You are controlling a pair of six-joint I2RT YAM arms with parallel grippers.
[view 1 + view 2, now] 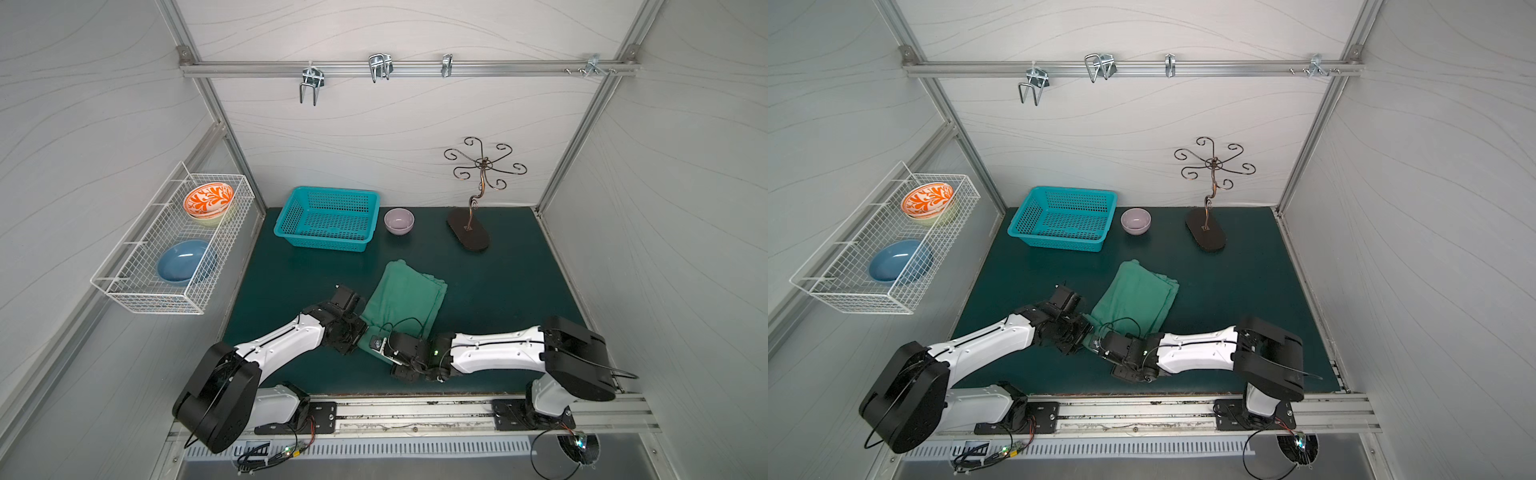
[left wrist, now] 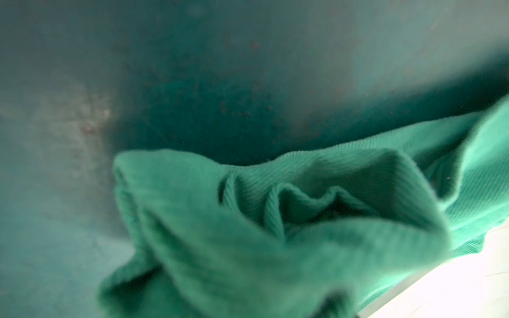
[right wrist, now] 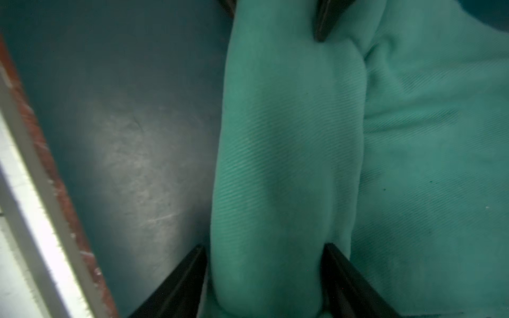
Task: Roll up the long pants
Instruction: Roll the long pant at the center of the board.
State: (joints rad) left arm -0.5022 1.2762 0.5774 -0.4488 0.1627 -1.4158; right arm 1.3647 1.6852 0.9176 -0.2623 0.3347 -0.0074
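Observation:
The long pants (image 1: 405,297) lie folded into a green strip on the dark teal mat (image 1: 507,291), seen in both top views, with the near end turned into a roll. My right gripper (image 3: 264,249) reaches in from the right. Its two black fingers (image 3: 340,272) press against both sides of the roll (image 3: 275,165). My left gripper (image 1: 362,332) comes in from the left at the roll's other end, and one of its fingers (image 3: 323,24) digs into the crease. In the left wrist view the bunched pants (image 2: 275,220) hide the jaws.
A turquoise basket (image 1: 328,218), a lilac bowl (image 1: 399,220) and a curly metal stand (image 1: 469,232) line the back of the mat. A wire rack (image 1: 137,291) with bowls hangs on the left wall. The metal rail (image 1: 415,411) runs along the near edge of the mat.

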